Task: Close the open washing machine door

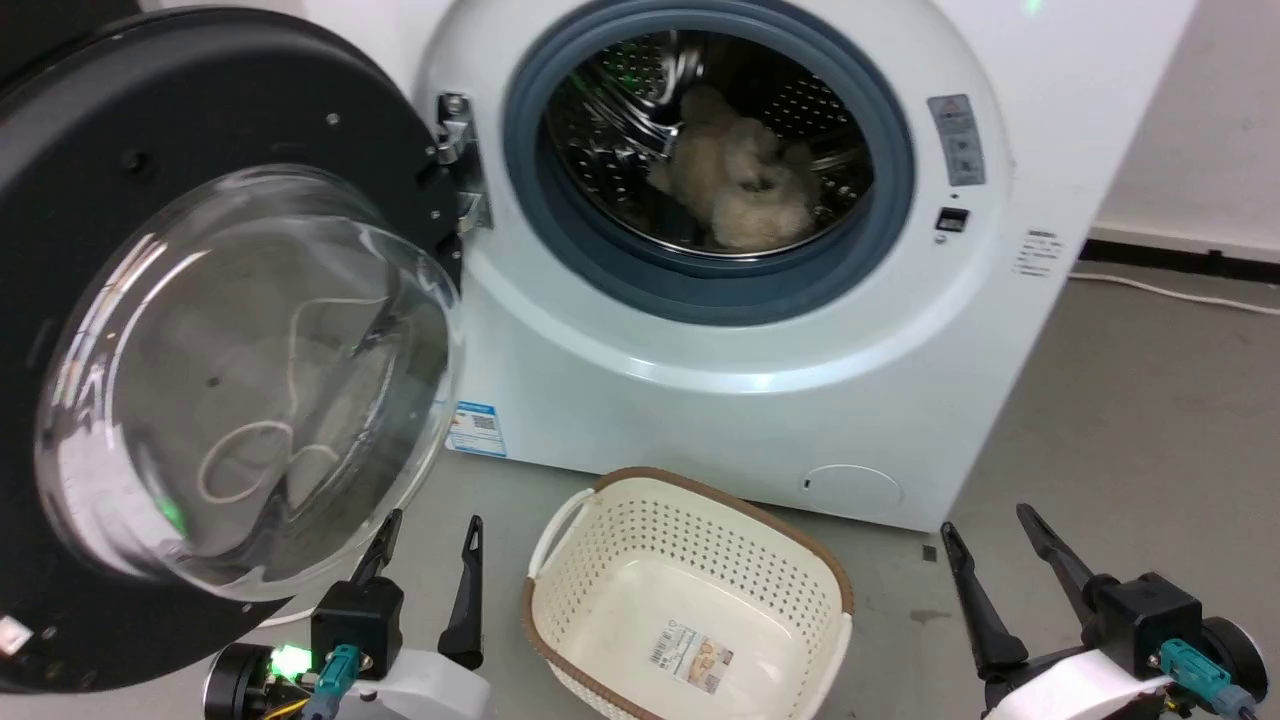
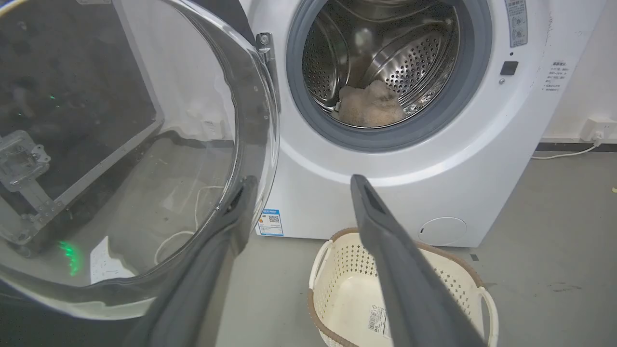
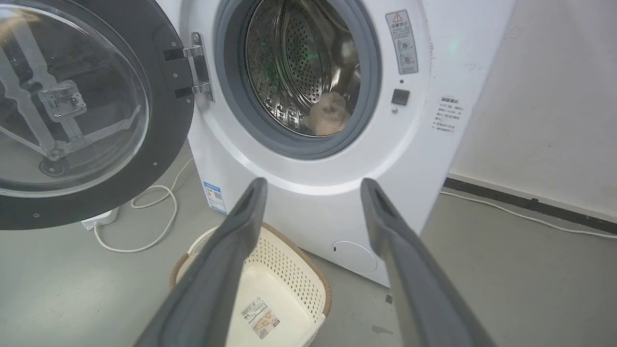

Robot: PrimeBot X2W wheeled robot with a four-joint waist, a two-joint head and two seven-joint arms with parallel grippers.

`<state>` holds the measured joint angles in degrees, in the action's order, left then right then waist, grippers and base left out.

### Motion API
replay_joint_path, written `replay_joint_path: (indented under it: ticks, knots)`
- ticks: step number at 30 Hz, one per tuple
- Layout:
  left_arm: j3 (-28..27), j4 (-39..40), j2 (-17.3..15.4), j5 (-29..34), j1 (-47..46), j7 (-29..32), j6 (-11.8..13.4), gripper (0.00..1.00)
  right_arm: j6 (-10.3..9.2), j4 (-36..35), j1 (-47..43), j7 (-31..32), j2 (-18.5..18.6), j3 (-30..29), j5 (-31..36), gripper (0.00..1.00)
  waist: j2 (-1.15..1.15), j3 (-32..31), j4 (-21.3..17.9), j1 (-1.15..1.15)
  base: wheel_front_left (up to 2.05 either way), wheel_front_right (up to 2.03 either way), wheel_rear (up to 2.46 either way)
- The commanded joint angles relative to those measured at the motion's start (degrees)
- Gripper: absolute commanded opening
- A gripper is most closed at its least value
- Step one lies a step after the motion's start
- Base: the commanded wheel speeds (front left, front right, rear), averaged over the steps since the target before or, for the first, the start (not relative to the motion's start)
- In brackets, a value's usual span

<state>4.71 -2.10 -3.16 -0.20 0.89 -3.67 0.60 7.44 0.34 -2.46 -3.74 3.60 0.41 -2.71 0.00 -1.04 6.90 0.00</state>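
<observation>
**Door wide open, left hand at the glass: plenty can slip here**

The large round black-framed washing machine door (image 1: pixel 230 350) with its bulging clear glass bowl hangs swung fully out on the left of the white boxy front-loading washing machine (image 1: pixel 700 400). It is held by the metal hinge (image 1: pixel 455 160) beside the grey rubber gasket (image 1: pixel 700 290).

The left hand (image 1: pixel 433 520) sits low at the lower rim of that glass bowl, fingers spread wide and gripping nothing. In the left wrist view one finger overlaps the glass edge, and I cannot tell whether it touches. The right hand (image 1: pixel 985 520) hovers well apart, near the machine's right front corner, equally wide and empty.

Now the dangers, as I judge them:
- That glass is curved and slick, so a push there could skid off and leave the door barely moved.
- The hand stands low and fairly close to the hinge side, so leverage looks poor, and a weak swing may stop short of the latch.
- If the hand follows the door too far, a finger could be pinched against the gasket.
- The cream perforated plastic laundry basket (image 1: pixel 640 560) sits on the floor just before the machine's front, and a sweeping forearm could knock it.

The beige fluffy item (image 1: pixel 735 185) lies deep in the steel drum, so it looks unlikely to jam the door.
</observation>
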Motion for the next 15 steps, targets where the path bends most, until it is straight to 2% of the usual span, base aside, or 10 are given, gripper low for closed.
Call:
replay_joint_path:
  ticks: [1, 15]
  knots:
    - [0.40, -0.20, -0.46, -0.50, -0.15, -0.80, 0.31, 1.00, 0.01, 0.04, -1.04, -0.74, 0.41, 0.39, -0.61, 1.00, 0.00, -0.16, 1.12, 0.00, 0.00, 0.00, 0.00]
    - [1.43, 0.38, -0.62, -0.69, 0.54, -2.60, 1.62, 1.00, 0.02, 0.88, -0.37, -2.54, 1.59, 3.02, -1.99, 1.00, 0.00, 0.17, 5.02, 0.00, 0.00, 0.00, 0.00]
